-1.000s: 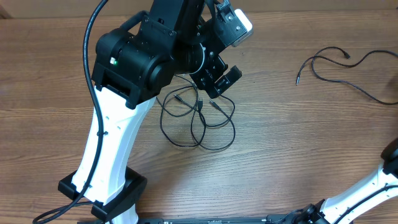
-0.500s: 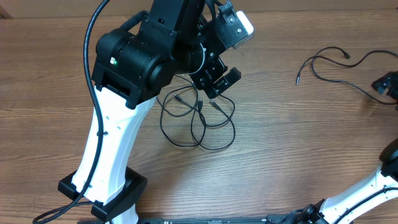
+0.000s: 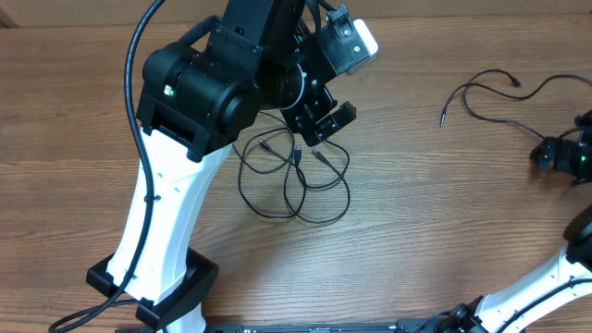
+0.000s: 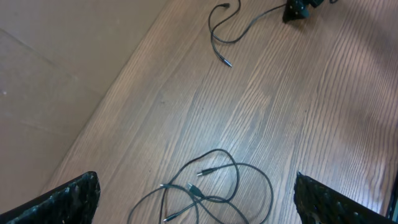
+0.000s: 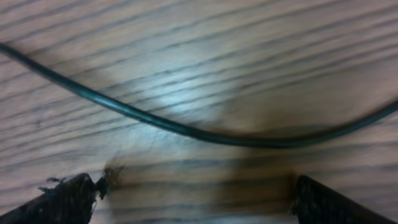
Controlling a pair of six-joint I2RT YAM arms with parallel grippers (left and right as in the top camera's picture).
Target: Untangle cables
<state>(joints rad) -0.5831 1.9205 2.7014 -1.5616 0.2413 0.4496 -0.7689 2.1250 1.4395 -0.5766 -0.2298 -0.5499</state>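
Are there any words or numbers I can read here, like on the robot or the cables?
None. No word, number or label can be read on the left arm, the cables or the table. The arm shows only a small green light.

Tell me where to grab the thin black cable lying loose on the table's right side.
Probably best: take the thin black cable on its gently curved middle stretch, from straight above, jaws across it. It lies flat on the wooden table, under the open right gripper.
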